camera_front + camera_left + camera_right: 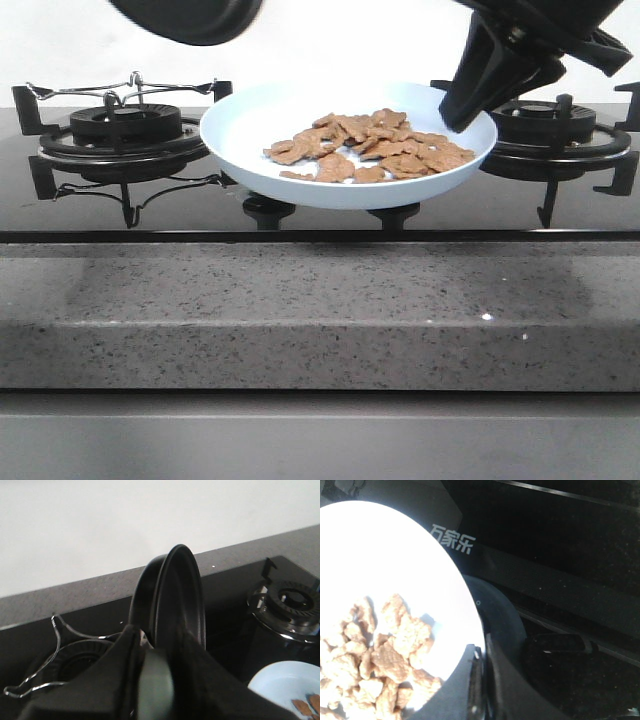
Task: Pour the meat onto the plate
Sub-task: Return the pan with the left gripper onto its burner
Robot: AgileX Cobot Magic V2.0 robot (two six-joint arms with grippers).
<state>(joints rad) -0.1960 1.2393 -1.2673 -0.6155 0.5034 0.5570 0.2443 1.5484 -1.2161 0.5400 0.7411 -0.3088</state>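
Your biggest thing here is the hob on the grey worktop, with a burner either side; between the burners you hold the plate up off the glass, so the first risk is that it tips or slips; your right hand is clamped on its rim at the robot's right, one finger inside and one outside as the right wrist view shows, and that one-sided pinch is all that carries it; a jolt of the arm, or a loosening of the grip, would in my judgement drop the far edge onto the hob and scatter the load.

Next in size, the black pan is up in your left hand, which is closed about its handle; the pan stands almost on edge, its open face turned towards the plate side and its handle running back to the wrist; no pieces show inside it, so swinging it low across the plate risks knocking the rim.

Smallest, the meat lies heaped in the plate, crowded towards the right hand, its spread running side to side across the dish; pieces near that rim could slide off if you tilt the plate that way.
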